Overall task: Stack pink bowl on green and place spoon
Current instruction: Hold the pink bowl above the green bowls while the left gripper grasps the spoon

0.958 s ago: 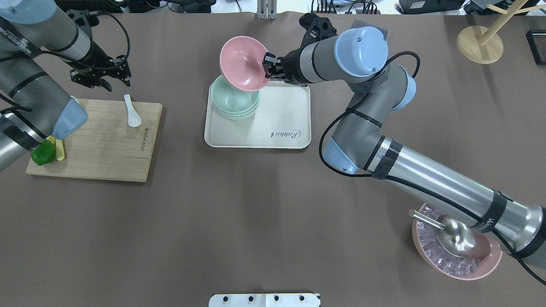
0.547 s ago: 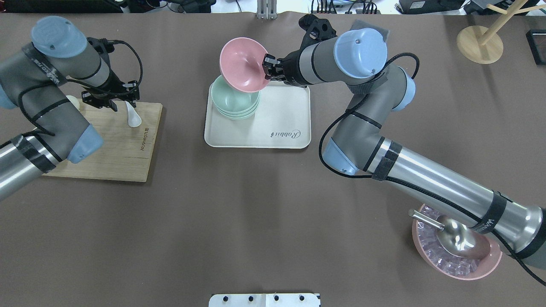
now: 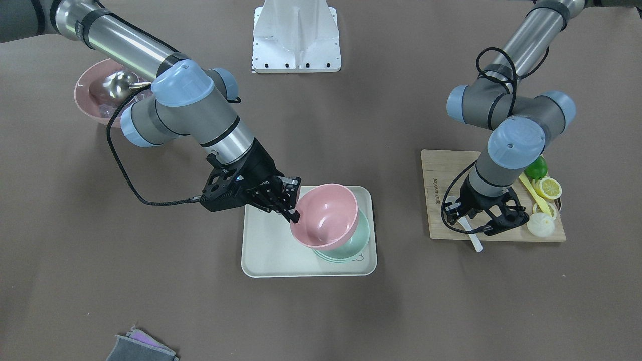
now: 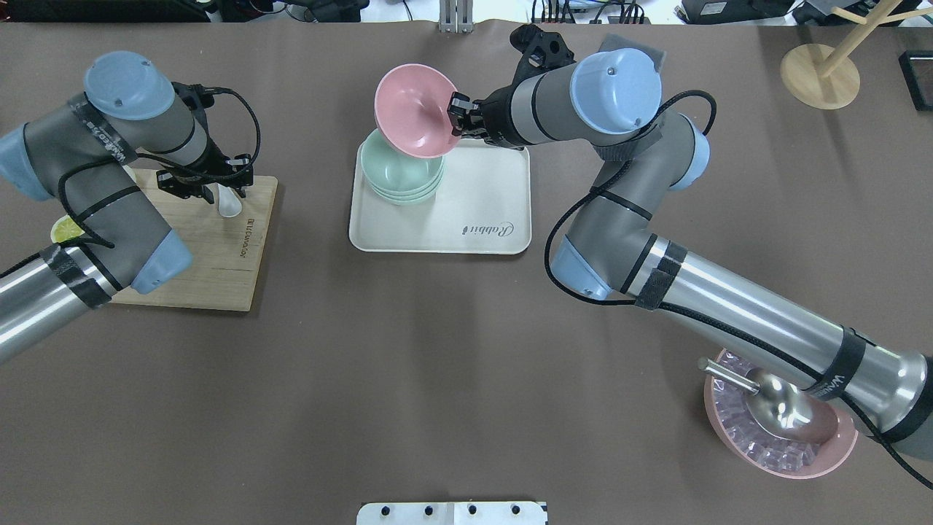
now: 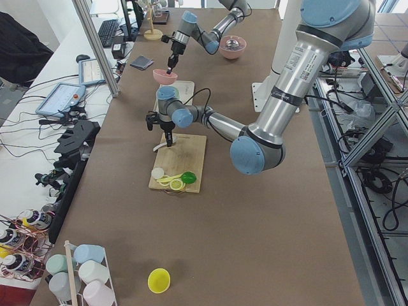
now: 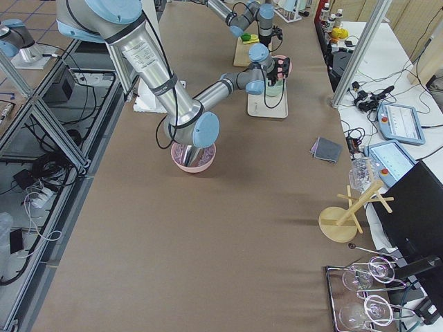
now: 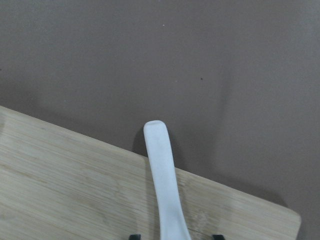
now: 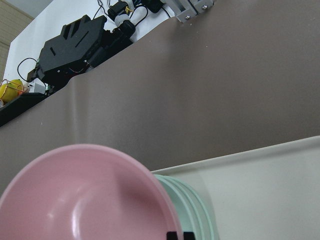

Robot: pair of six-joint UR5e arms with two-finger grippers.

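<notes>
Note the right gripper [image 4: 458, 118] clamped on the pink bowl [image 4: 410, 109] rim, holding it tilted over the green bowls [image 4: 397, 173] below, apparently for nesting. The left gripper [image 4: 208, 191] (fingers spread) hangs over the spoon [image 4: 230, 206] beneath, apparently to grasp it.

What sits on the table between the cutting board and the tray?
Nothing; in the overhead view only bare brown table cover separates the board and the tray.
</notes>
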